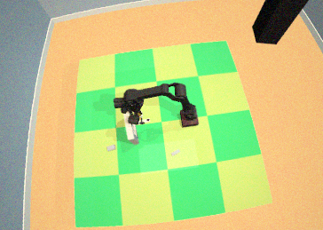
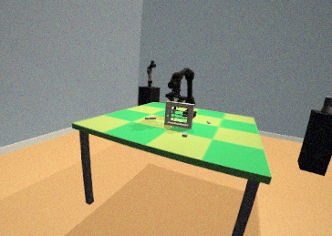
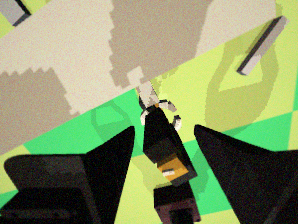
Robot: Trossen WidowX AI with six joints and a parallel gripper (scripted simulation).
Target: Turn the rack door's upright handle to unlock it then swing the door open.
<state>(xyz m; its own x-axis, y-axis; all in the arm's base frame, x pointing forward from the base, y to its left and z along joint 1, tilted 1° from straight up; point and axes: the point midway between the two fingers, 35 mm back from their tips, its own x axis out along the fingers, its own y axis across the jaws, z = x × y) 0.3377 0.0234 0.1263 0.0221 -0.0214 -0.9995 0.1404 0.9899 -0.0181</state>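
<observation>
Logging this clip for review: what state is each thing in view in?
Gripper: open, holding nothing.
Arm: bent, raised above the table.
Handle: not gripped; whether turned, cannot tell.
Rack: standing on the table.
Door: hard to tell from its frame; open or shut unclear.
Small grey blocks: lying on the table.
</observation>
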